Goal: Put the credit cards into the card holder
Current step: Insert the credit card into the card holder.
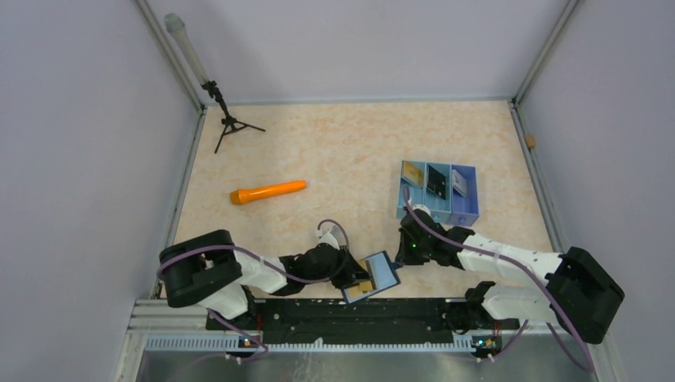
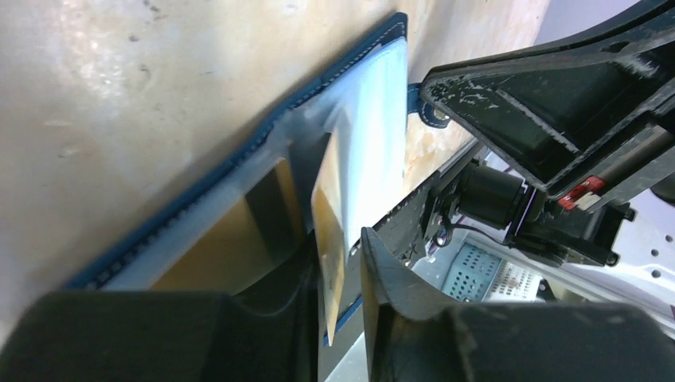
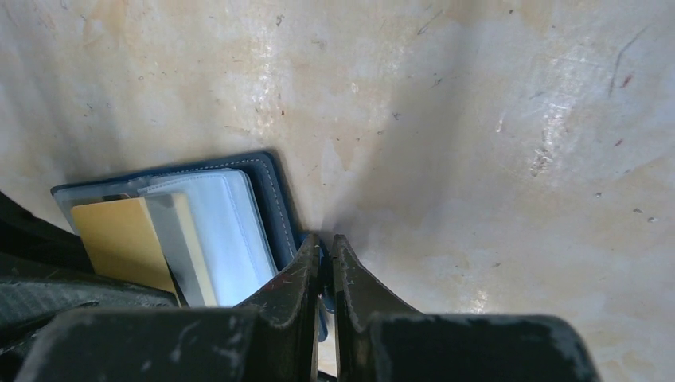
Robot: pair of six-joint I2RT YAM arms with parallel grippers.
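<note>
Left wrist view is showing the left gripper [image 2: 334,247] standing with its jaws slightly apart around a gold credit card [image 2: 330,199]. A sliver of gap is showing beside the card, so it looks released, sitting partly inside a pale sleeve of the open card holder [image 2: 374,111]. At the holder's opposite edge, the right gripper [image 3: 325,239] is pinching the navy cover, jaws nearly shut, probably to hold it open. Beyond the holder, 3 cards are waiting in a blue tray [image 1: 470,208].
</note>
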